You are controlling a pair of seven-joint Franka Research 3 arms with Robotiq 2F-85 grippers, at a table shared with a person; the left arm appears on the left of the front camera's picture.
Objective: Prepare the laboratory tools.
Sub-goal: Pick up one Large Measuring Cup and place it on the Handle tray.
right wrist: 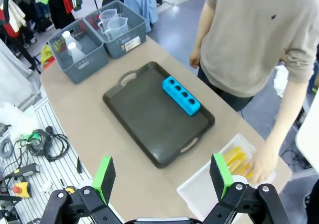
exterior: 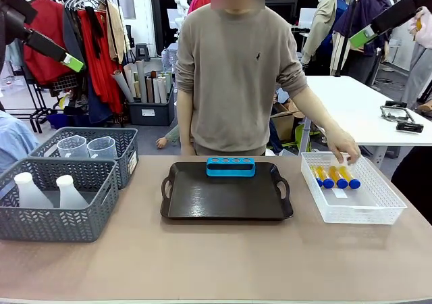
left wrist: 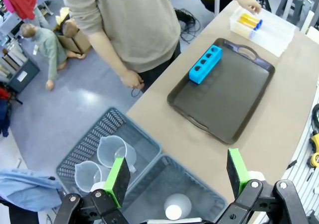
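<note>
Front view: two beakers (exterior: 72, 146), two flasks (exterior: 69, 190), one blue rack (exterior: 231, 167) on tray (exterior: 223, 206).

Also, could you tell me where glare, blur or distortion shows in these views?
Front view: even light, sharp, soft sheen on the black tray. Left wrist view: wide-angle, the table runs slanted. Right wrist view: slanted too; the person's hand is slightly soft.

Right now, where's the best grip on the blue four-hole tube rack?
Probably mid-length across its narrow width, coming straight down. The blue tube rack lies flat, holes up, long side along the far rim of the black tray; that rim leaves little room for the far finger.
</note>
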